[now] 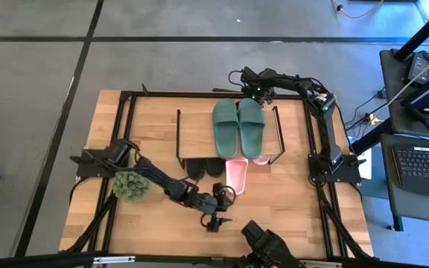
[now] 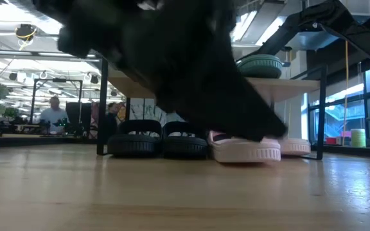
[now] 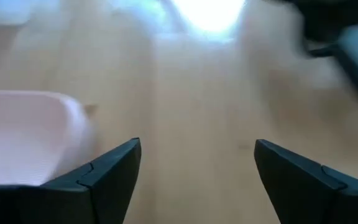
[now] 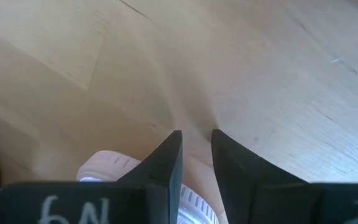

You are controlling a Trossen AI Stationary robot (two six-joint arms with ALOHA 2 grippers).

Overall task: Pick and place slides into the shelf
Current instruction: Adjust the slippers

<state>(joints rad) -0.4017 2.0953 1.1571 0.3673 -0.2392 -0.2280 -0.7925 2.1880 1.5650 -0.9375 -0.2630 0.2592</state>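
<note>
Left pincer (image 1: 216, 212) nearest the protruding pink slide (image 1: 237, 175).

Fingers apart, empty, low over the table (image 1: 296, 201); slide just beyond, long axis pointing into the shelf (image 1: 192, 126). Black pair under it, green pair on top. Right pincer (image 4: 194, 163) nearly together, farther off.

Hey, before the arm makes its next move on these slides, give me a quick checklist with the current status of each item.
1. Left tool open and empty: ok, fingers apart with only bare wood between them.
2. Green slides lying on the shelf top board: ok.
3. Black slides under the board: ok.
4. Pink slide tucked in: not ok, it juts out farther than the black pair, toward the left tool.
5. Right tool clear of that slide: ok, it is at the shelf's far edge.
</note>
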